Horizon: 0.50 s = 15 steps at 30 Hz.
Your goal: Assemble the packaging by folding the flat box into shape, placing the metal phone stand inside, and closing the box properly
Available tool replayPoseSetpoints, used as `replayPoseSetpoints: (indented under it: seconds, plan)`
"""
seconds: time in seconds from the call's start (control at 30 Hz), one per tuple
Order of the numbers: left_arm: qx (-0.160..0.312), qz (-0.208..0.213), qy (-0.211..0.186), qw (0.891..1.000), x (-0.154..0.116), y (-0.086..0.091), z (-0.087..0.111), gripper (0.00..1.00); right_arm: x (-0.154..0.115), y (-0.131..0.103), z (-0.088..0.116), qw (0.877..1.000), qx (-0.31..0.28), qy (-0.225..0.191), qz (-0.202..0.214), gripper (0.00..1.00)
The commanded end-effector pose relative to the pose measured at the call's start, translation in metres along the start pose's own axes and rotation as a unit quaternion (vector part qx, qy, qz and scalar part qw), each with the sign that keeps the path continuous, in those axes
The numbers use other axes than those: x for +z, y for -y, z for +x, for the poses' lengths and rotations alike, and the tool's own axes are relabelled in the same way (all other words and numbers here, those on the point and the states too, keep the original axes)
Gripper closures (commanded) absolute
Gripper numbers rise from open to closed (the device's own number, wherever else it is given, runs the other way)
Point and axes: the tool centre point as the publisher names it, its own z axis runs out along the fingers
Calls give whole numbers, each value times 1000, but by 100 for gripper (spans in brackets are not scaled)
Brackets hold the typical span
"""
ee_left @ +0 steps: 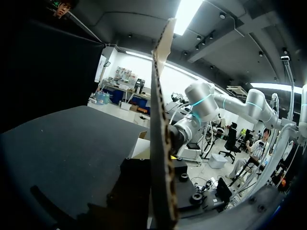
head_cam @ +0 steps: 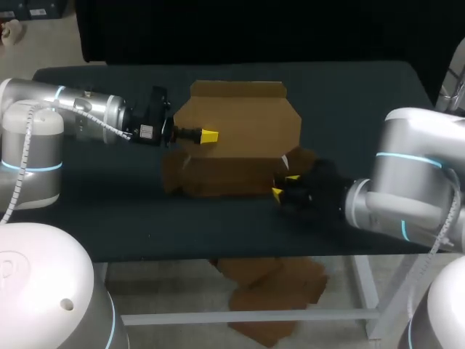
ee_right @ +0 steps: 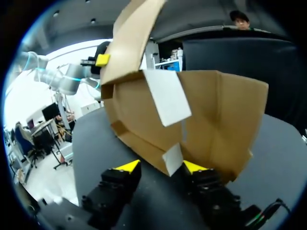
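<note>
At the middle of the table point(head_cam: 109, 211): the box point(head_cam: 225, 174) is found half folded, its low body lying on the dark surface and one broad panel point(head_cam: 243, 120) raised behind it.
Box: the walls are only partly formed and no flap is tucked, so the folding step is judged unfinished.
Phone stand: none is seen in any view, and it is judged not yet placed.
Left gripper point(head_cam: 209, 136): it is set against the raised panel from the left, seemingly so that the panel is held upright. It is clamped there.
Right gripper point(head_cam: 285, 185): it is held low at the box's right front corner and partly open, with the corner's edge lying in the gap and nothing clasped. A wall is probably meant to be steadied or pushed up there.
Head view alone: the whole layout is shown, with the arms coming in from opposite sides.
Left wrist view alone: the panel is seen edge-on straight ahead, so it is judged nearly upright.
Right wrist view alone: a white patch point(ee_right: 168, 98) on the box's near face and a small white tab point(ee_right: 171, 158) at its lower edge are shown.
</note>
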Motion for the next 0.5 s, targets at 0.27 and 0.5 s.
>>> replayPoseSetpoints:
  seconds: [0.27,0.5]
  plan:
    - [0,-1,-1,1000,-1,-2,0,100,-38,-1,8,999,-10,26,-19,43]
    - [0,-1,-1,1000,-1,-2,0,100,-65,-4,7,999,-18,33,-20,42]
